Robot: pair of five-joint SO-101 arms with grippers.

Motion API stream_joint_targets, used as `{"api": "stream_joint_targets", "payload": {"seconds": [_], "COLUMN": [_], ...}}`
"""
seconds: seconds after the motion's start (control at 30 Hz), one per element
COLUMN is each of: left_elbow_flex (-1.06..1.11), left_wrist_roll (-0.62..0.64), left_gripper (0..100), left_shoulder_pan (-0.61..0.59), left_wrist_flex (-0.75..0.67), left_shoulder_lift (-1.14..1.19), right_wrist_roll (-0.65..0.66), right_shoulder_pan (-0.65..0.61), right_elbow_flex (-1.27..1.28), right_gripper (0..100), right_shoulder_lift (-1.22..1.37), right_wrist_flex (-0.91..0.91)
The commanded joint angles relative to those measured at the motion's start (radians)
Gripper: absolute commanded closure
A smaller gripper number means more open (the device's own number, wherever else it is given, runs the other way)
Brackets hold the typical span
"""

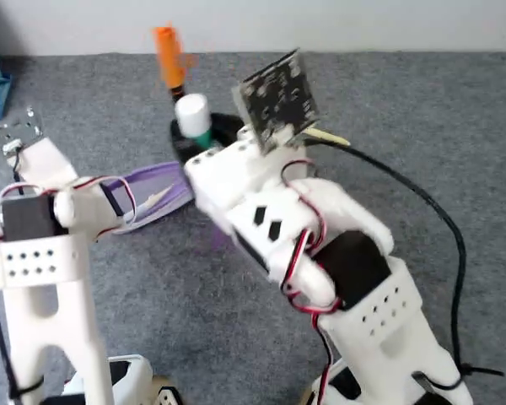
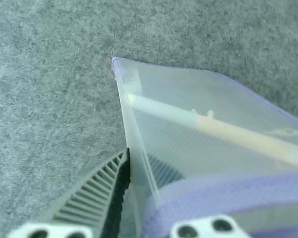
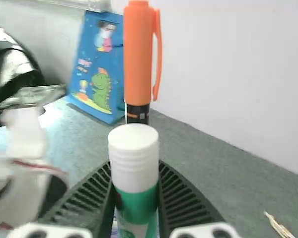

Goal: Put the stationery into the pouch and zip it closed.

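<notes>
The left pincer (image 2: 138, 166) is clenched on the edge of the translucent, purple-zipped pouch (image 2: 198, 148), which is held up off the grey desk (image 1: 405, 110) left of centre between the two arms, with a pale pencil-like stick (image 2: 213, 126) inside it. The right pincer (image 3: 134, 171) sits just beyond the pouch's right end and grasps an upright glue stick (image 3: 134, 163) with a white cap. An orange marker (image 3: 139, 59) stands upright just behind the glue stick, its lower end hidden.
</notes>
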Motion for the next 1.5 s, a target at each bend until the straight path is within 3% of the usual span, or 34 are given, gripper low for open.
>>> {"api": "stream_joint_targets", "payload": {"seconds": [0.0, 0.33, 0.8, 1.03, 1.47], "left_elbow_flex": [-0.058, -0.065, -0.065, -0.067, -0.068], "left_wrist_roll": [0.015, 0.017, 0.017, 0.017, 0.017], "left_gripper": [99, 99, 99, 99, 99], "left_shoulder_pan": [0.014, 0.012, 0.009, 0.009, 0.009], "left_wrist_flex": [0.011, 0.017, 0.017, 0.017, 0.017], "left_shoulder_lift": [0.084, 0.087, 0.087, 0.086, 0.091], "right_wrist_roll": [-0.009, -0.009, -0.017, -0.043, -0.040], "right_shoulder_pan": [-0.058, -0.091, -0.081, -0.042, -0.031], "right_elbow_flex": [-0.046, -0.040, -0.037, -0.034, 0.186], "right_gripper": [99.1, 99.1, 99.1, 99.1, 99.1], "right_shoulder_lift": [-0.030, 0.128, 0.348, 0.441, 0.199], "right_wrist_flex": [-0.027, -0.234, -0.289, -0.406, -0.412]}}
